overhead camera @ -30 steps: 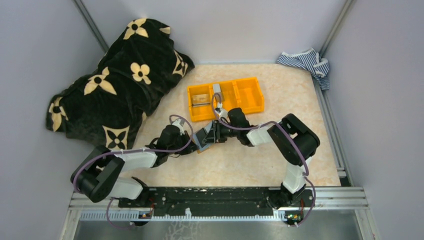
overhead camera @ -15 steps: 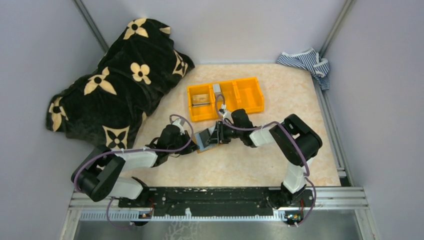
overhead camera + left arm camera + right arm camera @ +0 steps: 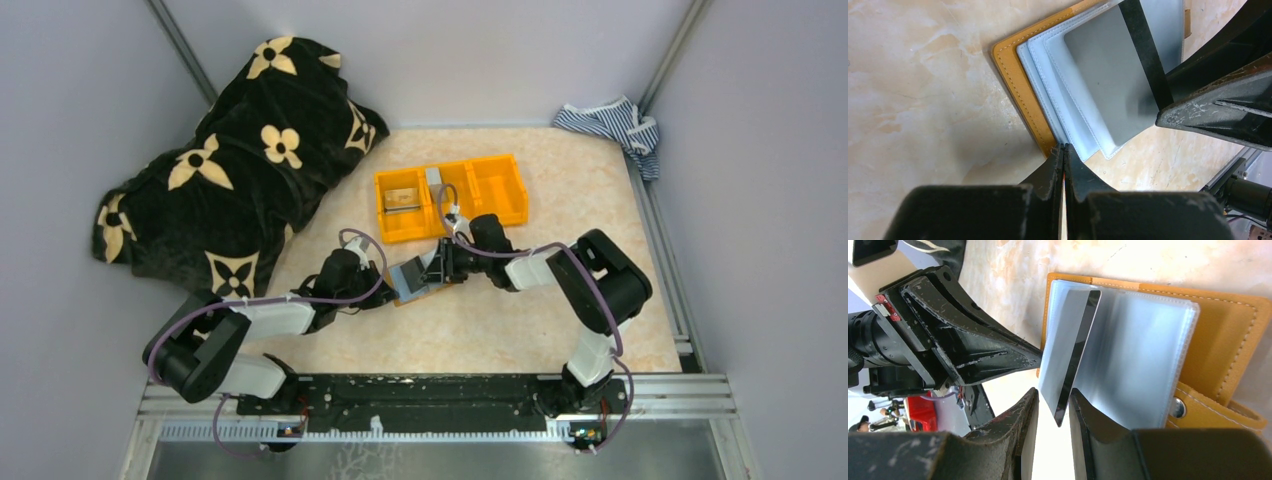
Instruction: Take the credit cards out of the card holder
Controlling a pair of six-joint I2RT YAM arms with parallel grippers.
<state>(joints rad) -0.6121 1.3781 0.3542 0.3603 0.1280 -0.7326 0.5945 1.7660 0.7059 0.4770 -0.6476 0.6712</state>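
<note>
Between the two arms, just in front of the orange bin [image 3: 500, 195], the card holder [image 3: 420, 282] is lying open on the worktop [image 3: 540, 320], its grey-blue inside facing up. The left hand [image 3: 1064, 150] is pressing its fingers together at the holder's corner and seems to be nipping the orange edge, though the tips are hiding the contact. The right hand [image 3: 1053, 407] is about to clamp a grey, black-striped credit card [image 3: 1064, 350] by one end, the other end lying against the clear pockets.
</note>
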